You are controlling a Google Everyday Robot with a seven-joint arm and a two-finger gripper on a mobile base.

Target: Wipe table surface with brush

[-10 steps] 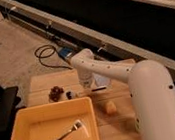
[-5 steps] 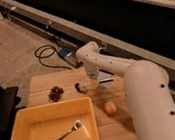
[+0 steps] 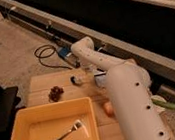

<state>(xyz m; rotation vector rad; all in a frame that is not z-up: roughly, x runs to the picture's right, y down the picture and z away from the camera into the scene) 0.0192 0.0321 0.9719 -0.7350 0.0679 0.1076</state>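
Note:
The table surface (image 3: 37,85) is a light brown wooden top under the arm. My white arm reaches from the lower right up to the table's far part and bends down there. My gripper (image 3: 84,73) hangs low over the wood, right at the brush (image 3: 75,80). The brush is held in my gripper, showing as a small dark tip with a pale part toward the gripper. The arm hides most of the table's right side.
A yellow tray (image 3: 19,121) with a silvery fork (image 3: 67,134) fills the near left. A dark reddish lumpy cluster (image 3: 55,93) lies left of the brush. An orange ball (image 3: 108,109) sits beside the arm. Cables (image 3: 45,54) lie on the floor beyond.
The gripper and the brush have shifted across the wood toward the far edge. The arm's upper part has swung farther from the camera.

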